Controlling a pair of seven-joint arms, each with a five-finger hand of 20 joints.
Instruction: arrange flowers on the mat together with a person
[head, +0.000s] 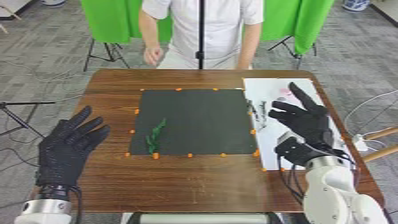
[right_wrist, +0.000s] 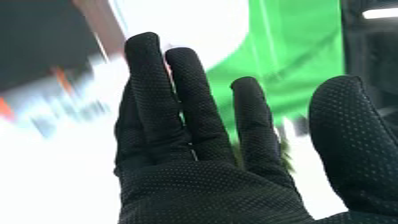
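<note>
White paper (head: 265, 87) is overlaid by thin stems (head: 263, 111), long axis roughly twelve to six; they are found near nine o'clock from the right hand (head: 305, 121), the nearer one, its straight fingers held apart from the thumb

right of dark mat (head: 191, 120): white sheet (head: 266, 87) part-hidden by right hand (head: 306, 122), slim items (head: 259, 114) and pink bit (head: 285, 93) too small to tell | wrist view: stuff beside mat blurred | left of mat: left arm (head: 46, 209) cut off | mat's near side: pale bar (head: 202, 219) cut off
</note>
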